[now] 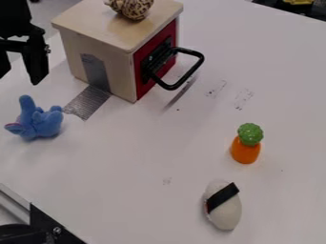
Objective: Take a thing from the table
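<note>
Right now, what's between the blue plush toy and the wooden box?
A strip of silver tape lies there: in the camera view it runs from the side of the wooden box onto the white tabletop, toward the blue plush toy.

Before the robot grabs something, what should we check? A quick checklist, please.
1. Gripper open: ok, there's a gap between its fingers.
2. Nothing already held: ok.
3. Target chosen: cannot tell, the task names no particular thing.
4. Blue toy apart from the box: ok.
5. Carrot and white toy apart: ok.
6. Gripper lined up over the blue toy: cannot tell from this angle.
</note>
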`<state>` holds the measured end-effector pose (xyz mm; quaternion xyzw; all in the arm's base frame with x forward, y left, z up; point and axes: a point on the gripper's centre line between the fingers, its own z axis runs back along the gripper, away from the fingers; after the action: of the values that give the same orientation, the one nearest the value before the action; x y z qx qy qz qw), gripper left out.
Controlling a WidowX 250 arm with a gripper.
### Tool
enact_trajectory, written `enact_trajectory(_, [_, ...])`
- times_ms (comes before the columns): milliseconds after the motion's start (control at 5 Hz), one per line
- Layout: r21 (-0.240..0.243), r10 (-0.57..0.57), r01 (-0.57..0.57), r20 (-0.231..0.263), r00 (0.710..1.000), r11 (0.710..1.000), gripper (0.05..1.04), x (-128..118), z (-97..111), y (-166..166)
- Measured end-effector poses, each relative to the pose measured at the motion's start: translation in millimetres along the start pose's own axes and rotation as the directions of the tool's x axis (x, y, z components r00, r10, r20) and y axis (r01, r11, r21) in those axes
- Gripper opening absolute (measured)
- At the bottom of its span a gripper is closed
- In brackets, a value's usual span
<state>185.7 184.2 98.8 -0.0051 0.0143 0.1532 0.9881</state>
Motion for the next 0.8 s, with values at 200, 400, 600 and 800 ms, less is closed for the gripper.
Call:
enact_trajectory(200, [-0.013,0.001,-0.001,-0.026,1.000,1.000,0.999,-3.1,-7.1,-2.1])
enact_trajectory(400, [-0.013,-0.107,0.106,-0.025,0.994,0.994,0.999,7.3,-10.1,-52.3])
enact_trajectory(600, [0.031,-0.200,0.200,-0.006,0.980,0.979,0.999,17.8,-6.2,-96.2])
enact_trajectory(800, [0.031,-0.267,0.267,0.002,0.964,0.963,0.999,24.5,-5.1,-132.9])
